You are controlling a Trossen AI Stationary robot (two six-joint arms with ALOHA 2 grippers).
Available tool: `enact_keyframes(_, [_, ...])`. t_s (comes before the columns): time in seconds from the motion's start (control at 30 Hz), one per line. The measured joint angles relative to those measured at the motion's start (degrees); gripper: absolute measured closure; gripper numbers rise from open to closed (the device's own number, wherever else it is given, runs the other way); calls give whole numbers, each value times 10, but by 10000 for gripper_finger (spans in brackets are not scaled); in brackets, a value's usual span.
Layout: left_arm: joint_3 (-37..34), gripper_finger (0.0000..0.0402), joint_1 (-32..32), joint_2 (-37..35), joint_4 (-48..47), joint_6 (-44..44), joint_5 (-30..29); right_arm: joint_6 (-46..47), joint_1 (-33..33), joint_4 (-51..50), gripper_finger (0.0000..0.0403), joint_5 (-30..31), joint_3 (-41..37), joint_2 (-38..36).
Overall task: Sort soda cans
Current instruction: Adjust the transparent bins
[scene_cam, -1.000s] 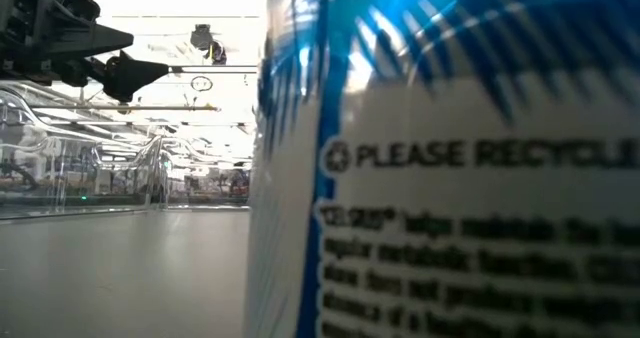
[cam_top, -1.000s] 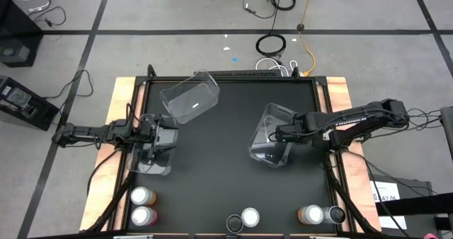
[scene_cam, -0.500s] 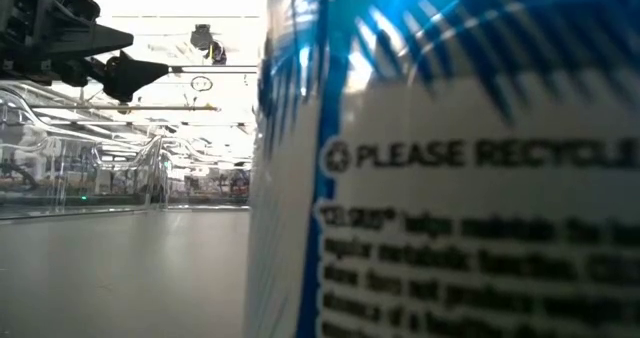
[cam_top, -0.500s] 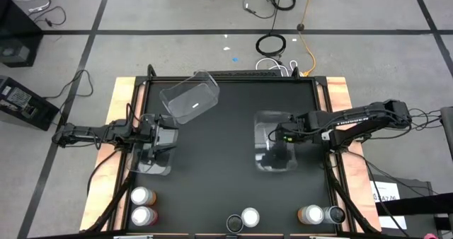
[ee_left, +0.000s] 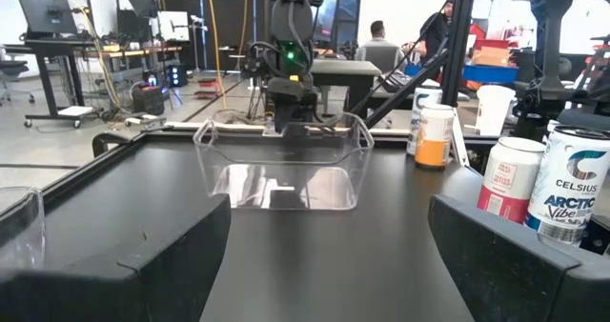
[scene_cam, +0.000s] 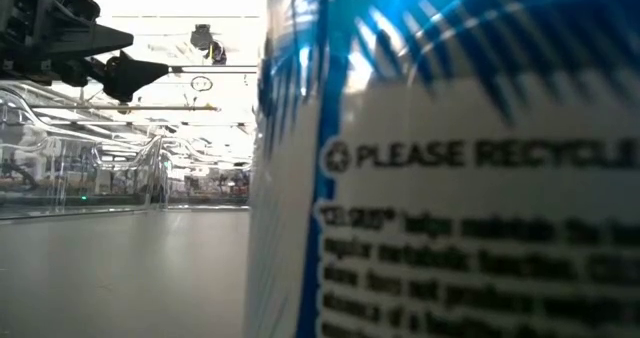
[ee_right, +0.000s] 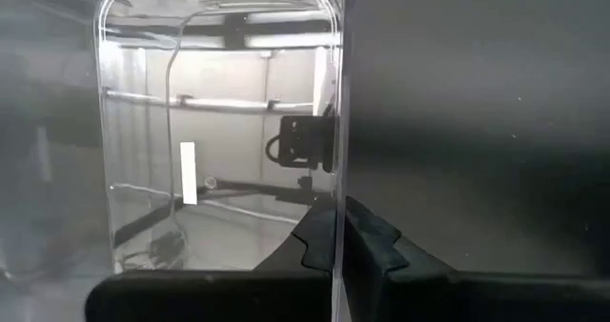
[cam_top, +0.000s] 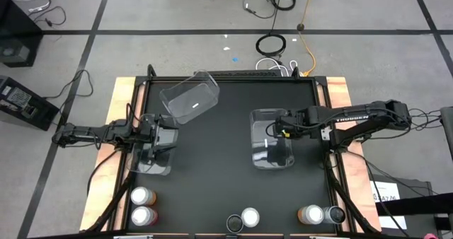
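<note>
Several soda cans stand upright along the table's near edge: two at the left [cam_top: 141, 204], two in the middle [cam_top: 249, 216], two at the right [cam_top: 320, 213]. One of them [scene_cam: 450, 158] fills the low view. A clear plastic bin [cam_top: 272, 141] sits right of centre, and my right gripper [cam_top: 279, 133] is shut on its wall. My left gripper [cam_top: 168, 136] stays level at the table's left side, open, above another clear bin [cam_top: 151, 161], and touches nothing. My right gripper pinches the clear bin's wall on the table's right side [ee_right: 335, 184] at the rim, one finger inside the bin and one outside. The fingers [ee_right: 376, 241] come from above, pointing down. The bin stays upright; its bottom [ee_left: 283, 203] seems to rest on the table.
A third clear bin [cam_top: 190, 99] lies tilted at the far left of the black mat. Raised wooden borders [cam_top: 124, 97] frame the table. In the left wrist view, people sit beyond the table and cans [ee_left: 510, 179] stand at one side. Bare mat lies between the bins and the cans.
My right gripper has rolled its wrist while holding the clear bin's wall. The bin, which lay slanted across the mat, has turned about and now stands square with the table's edges, staying right of centre.
</note>
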Motion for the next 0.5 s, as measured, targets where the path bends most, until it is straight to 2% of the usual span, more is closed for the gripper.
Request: enact_keyframes(0.5, [0, 35, 0, 0, 0, 0, 0, 28, 0, -6, 383, -12, 1, 0])
